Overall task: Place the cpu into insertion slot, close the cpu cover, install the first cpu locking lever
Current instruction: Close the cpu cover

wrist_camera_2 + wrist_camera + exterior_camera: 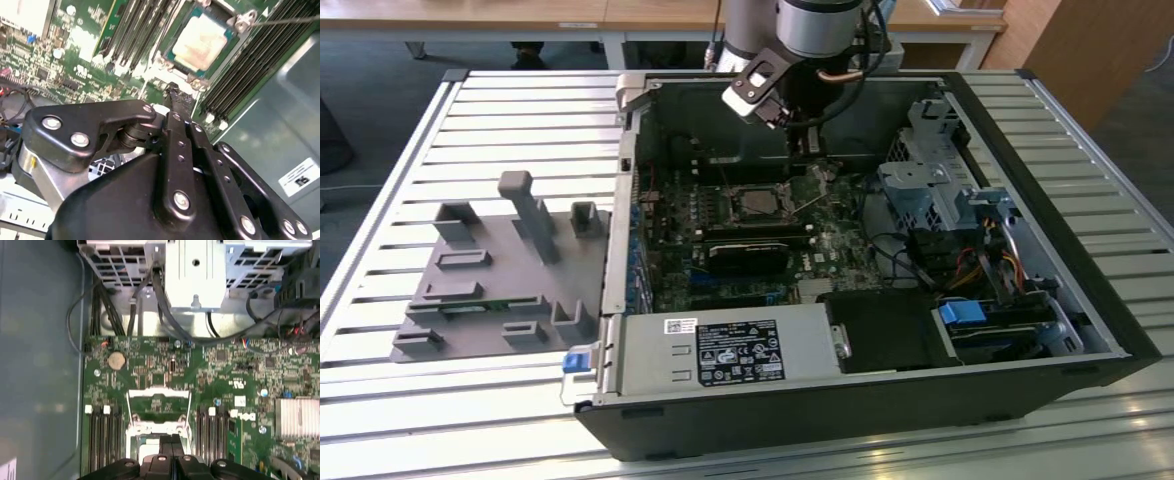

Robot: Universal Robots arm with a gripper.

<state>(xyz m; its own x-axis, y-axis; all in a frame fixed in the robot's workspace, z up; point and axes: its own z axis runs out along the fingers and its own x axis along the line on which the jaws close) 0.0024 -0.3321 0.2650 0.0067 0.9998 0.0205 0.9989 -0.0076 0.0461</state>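
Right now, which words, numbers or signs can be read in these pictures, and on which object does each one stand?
Nothing reads reliably.
The black label on the power supply box: too small.
The small white label beside it: too small.
The white sticker on the case wall, second wrist view: blurred.
The white print on the motherboard, first wrist view: blurred.

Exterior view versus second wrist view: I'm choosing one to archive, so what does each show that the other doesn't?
Exterior view: the grey fixture tray beside the case, the power supply, the slatted table. Second wrist view: the cpu with its green rim, and a white sticker on a grey panel. Both: the motherboard and the shut end effector.
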